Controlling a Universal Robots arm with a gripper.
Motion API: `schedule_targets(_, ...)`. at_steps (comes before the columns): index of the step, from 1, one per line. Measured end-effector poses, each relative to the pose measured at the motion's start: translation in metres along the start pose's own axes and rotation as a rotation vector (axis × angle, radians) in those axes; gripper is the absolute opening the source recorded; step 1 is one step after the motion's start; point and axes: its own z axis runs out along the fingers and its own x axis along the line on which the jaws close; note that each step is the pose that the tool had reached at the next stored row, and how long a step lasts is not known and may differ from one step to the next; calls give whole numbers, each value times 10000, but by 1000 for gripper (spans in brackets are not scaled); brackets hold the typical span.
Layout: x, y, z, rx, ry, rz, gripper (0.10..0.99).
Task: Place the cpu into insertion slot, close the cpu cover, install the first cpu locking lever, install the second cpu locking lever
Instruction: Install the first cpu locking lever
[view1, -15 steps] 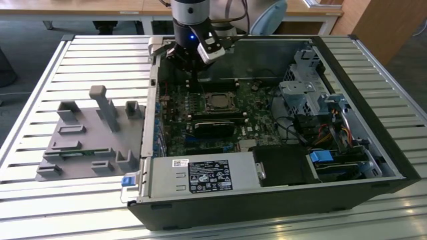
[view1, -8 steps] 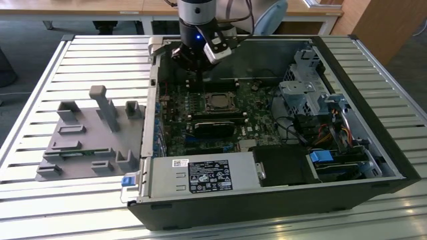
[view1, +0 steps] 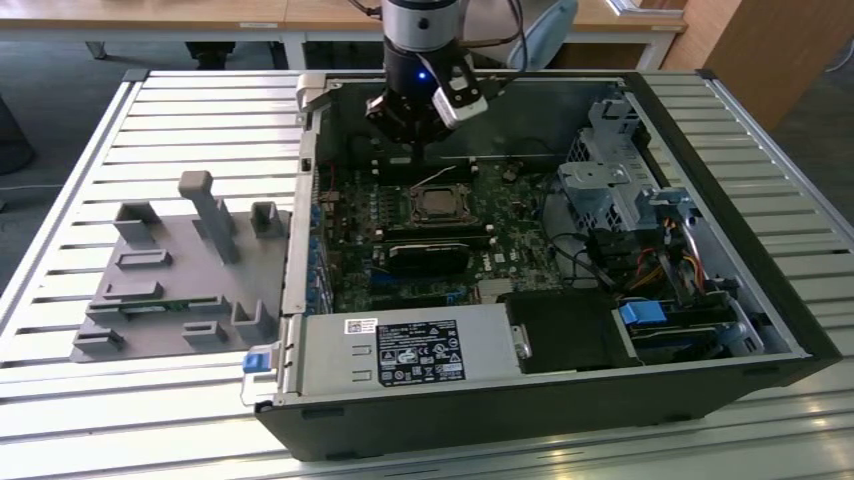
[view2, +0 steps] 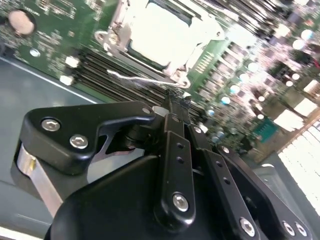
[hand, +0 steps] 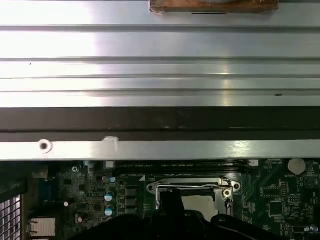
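1 cpu (view2: 159, 27), seated flat in the 1 insertion slot (view1: 412, 212) on the green motherboard (view2: 50, 30). 1 cpu cover (view2: 116, 25) is down, framing the chip. I can make out 1 wire locking lever (view2: 135, 78), running along the socket edge nearest the gripper (view2: 176, 100). Fingers are pressed together, tips right at that wire; they don't pinch it. In the first wrist view the gripper's own body hides part of the socket. Around it: 1 long black block (view1: 434, 255) just beside the socket, 1 power supply (view1: 414, 352), 1 drive cage (view1: 607, 190). 1 grey fixture (view1: 174, 270) sits on the slatted table (view1: 160, 110), outside the case on the exterior view's left.
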Motion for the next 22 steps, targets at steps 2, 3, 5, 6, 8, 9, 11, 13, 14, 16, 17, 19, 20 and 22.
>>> schedule_targets(2,-62,4,12,2,30,0,106)
schedule_targets(3,-74,4,14,-1,38,0,106)
schedule_targets(5,-76,3,14,-41,42,2,106)
schedule_targets(6,-77,3,15,-170,47,6,106)
schedule_targets(8,-76,2,19,-453,54,13,106)
schedule_targets(9,-77,3,25,-467,52,2,106)
schedule_targets(11,-83,1,37,-468,63,-114,106)
schedule_targets(13,-97,1,50,-469,72,-245,106)
schedule_targets(14,-105,1,54,-470,73,-250,106)
schedule_targets(16,-122,-2,61,-471,73,-249,106)
schedule_targets(17,-130,-4,64,-471,72,-249,106)
schedule_targets(19,-141,-15,77,-471,72,-249,106)
schedule_targets(20,-144,-19,87,-473,71,-250,106)
schedule_targets(22,-150,-21,107,-470,73,-250,106)
